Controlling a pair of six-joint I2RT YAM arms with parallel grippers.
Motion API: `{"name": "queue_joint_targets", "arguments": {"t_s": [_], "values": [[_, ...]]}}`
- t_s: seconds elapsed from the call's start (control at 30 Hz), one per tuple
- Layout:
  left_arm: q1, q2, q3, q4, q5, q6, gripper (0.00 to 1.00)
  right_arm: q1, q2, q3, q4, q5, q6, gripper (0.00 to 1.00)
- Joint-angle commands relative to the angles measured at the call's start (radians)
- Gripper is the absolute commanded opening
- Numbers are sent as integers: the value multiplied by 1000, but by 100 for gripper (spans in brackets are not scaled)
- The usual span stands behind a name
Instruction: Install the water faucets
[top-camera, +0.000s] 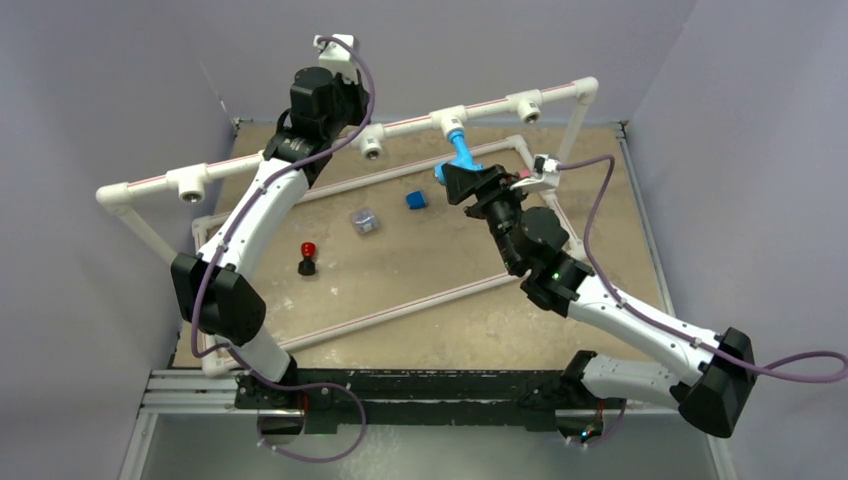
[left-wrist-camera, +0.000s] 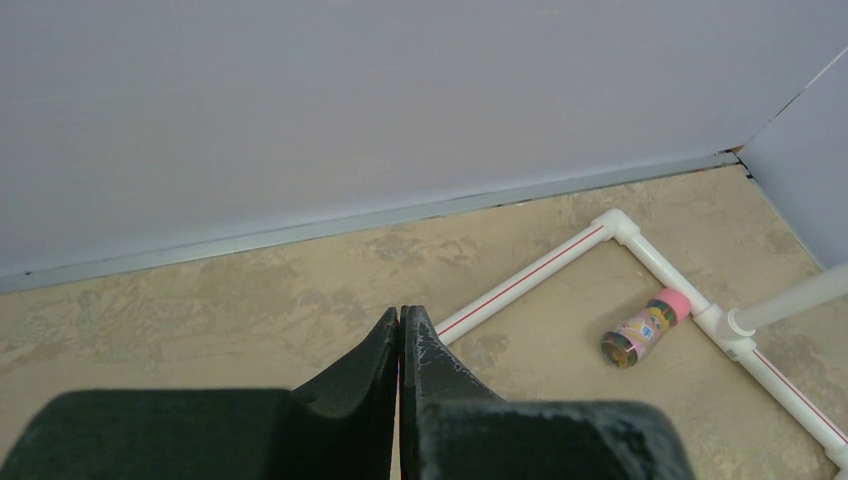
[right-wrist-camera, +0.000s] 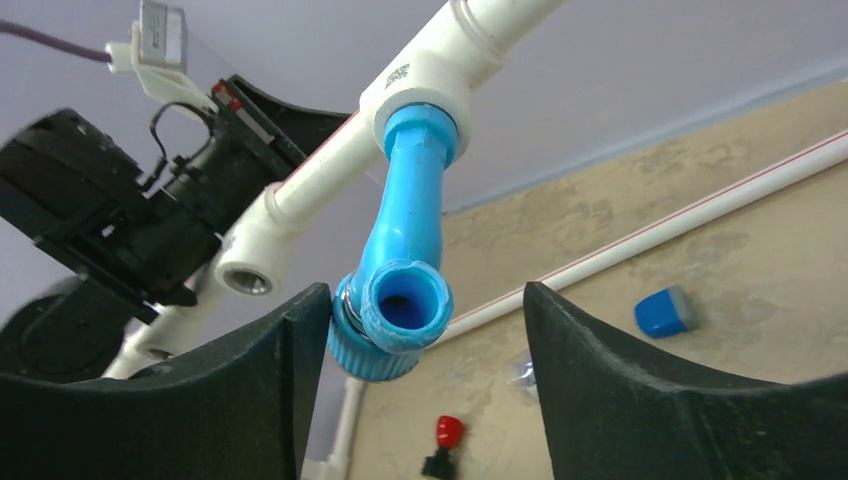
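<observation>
Top cam: pipe frame (top-camera: 148, 184) of white tube stands on the tan desk (top-camera: 440, 300), w/ a raised rail carrying four tee sockets. The light-blue faucet (top-camera: 462, 155) is plugged into the third socket from the rail's left end, and its body hangs down toward the frame's inside. The right hand (top-camera: 450, 182) sits at the faucet's lower end, just under the rail. The left arm (top-camera: 255, 215) rises over the rail btwn the first and second sockets; its fingers can't be made out from here. Inside the frame on the desk lie a dark-blue cube (top-camera: 416, 200), a small clear item (top-camera: 365, 220) and a red-and-black piece (top-camera: 308, 258), all well apart from the faucet.

Left wrist cam: left hand (left-wrist-camera: 401, 318) is closed, fingers pressed together w/ nothing btwn them, pointing toward the frame's back corner. A brown cylinder (left-wrist-camera: 645, 330) w/ a pink cap lies on its side inside that corner, cap end just beside the low tube.

Right wrist cam: the faucet's top end is seated in a white tee (right-wrist-camera: 420, 85) of the rail, and the body bends down to the knob end. The right hand is open around that end. One finger (right-wrist-camera: 250, 390) touches the ribbed collar, the other (right-wrist-camera: 640, 390) stands apart w/ a clear gap, so no clamp. The cube and the red-and-black piece show on the desk below the rail.
</observation>
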Motion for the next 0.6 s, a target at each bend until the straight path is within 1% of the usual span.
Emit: {"name": "queue_joint_targets", "arguments": {"t_s": [0.0,0.17,0.33,0.47,0.57], "values": [[12,66,-48,-74,31,-7,0,-2,2,43,73,33,180,70],[11,64,-44,-73,32,-7,0,-9,17,22,108,28,296,62],[11,61,-48,-74,30,-6,0,-12,44,30,123,18,340,55],[11,59,-49,-71,28,-5,0,-13,54,29,124,36,361,47],[11,60,-49,-71,29,-5,0,-14,54,18,135,44,384,38]]}}
